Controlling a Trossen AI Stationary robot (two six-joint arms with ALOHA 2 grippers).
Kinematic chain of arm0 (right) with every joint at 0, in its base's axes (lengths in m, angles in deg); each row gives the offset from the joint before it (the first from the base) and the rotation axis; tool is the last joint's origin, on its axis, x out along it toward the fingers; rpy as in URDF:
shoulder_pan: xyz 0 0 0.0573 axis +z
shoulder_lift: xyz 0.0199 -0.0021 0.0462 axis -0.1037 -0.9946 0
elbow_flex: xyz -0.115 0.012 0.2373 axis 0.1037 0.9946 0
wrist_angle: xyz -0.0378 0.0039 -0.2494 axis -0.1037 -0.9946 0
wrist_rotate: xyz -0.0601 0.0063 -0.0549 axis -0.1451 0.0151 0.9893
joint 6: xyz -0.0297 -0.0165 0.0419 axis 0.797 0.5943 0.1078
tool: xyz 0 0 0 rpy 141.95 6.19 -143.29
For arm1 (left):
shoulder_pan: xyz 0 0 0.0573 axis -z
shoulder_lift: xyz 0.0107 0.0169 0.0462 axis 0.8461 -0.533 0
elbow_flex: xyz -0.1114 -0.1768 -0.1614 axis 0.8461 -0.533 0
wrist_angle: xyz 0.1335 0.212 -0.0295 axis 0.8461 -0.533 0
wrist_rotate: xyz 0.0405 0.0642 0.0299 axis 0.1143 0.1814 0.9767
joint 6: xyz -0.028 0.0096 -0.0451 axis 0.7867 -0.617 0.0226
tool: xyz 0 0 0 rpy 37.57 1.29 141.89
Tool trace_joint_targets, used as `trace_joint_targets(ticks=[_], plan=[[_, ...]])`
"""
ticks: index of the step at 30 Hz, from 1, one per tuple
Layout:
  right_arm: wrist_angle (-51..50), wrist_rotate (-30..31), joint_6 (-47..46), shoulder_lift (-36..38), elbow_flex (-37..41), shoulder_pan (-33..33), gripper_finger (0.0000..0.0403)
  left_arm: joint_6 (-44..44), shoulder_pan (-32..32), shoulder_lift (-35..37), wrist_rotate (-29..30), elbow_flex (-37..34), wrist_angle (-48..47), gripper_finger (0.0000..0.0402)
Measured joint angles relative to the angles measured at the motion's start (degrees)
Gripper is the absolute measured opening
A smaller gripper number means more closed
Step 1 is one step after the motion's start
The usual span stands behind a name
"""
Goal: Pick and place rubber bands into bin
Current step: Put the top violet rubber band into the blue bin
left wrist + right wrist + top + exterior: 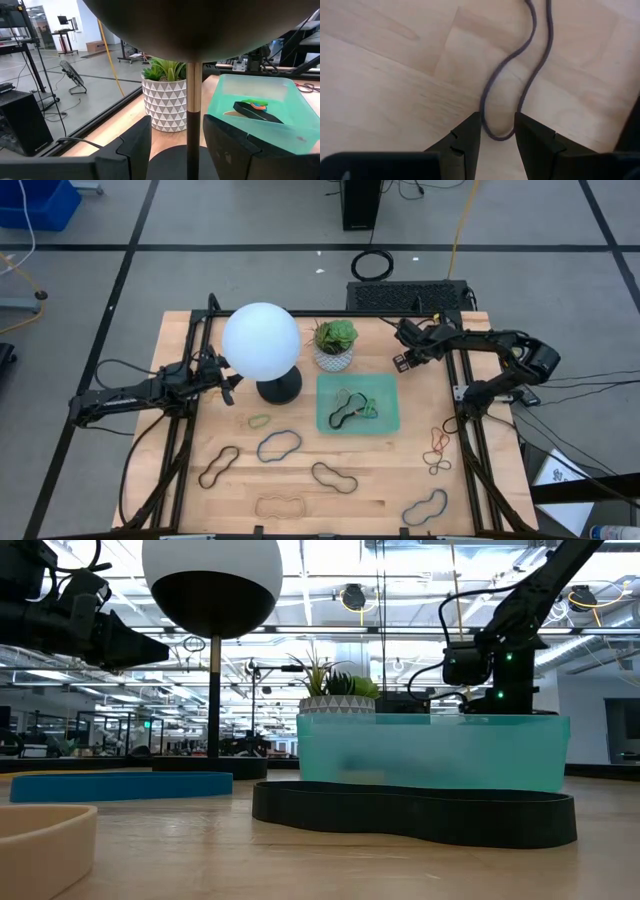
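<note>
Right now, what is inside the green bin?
The bin holds a few rubber bands: tan, black, plus green and blue near the middle. Where they overlap, an exact count cannot be read.

both grippers open, empty

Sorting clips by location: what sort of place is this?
Probably an open-plan lab or workshop: a light wooden table on a concrete floor with black taped lines, exposed ceiling ducts and pipes, and a black floor fan.

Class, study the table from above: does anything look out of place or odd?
Yes. A globe lamp and a potted plant stand beside the bin, unrelated to sorting. Most rubber bands lie scattered on the table.
</note>
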State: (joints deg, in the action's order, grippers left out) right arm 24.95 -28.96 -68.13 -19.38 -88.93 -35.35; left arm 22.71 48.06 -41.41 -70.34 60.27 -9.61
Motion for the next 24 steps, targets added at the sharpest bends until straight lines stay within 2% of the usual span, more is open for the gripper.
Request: trace_joint_targets(ticks=[10, 19, 24], plan=[[-1.7, -1.5, -4.1, 0.0, 0.0, 0.0, 0.0109, 0.0, 0.0, 0.0, 0.0, 0.0, 0.0, 0.0186], [1.0, -5.2, -3.3, 0.1, 4.8, -0.1, 0.0063, 0.0, 0.0, 0.0, 0.0, 0.0, 0.0, 0.0186], [3.3, -5.1, -2.2, 0.3, 8.3, -0.1, 0.0042, 0.0, 0.0, 0.0, 0.0, 0.0, 0.0, 0.0186]])
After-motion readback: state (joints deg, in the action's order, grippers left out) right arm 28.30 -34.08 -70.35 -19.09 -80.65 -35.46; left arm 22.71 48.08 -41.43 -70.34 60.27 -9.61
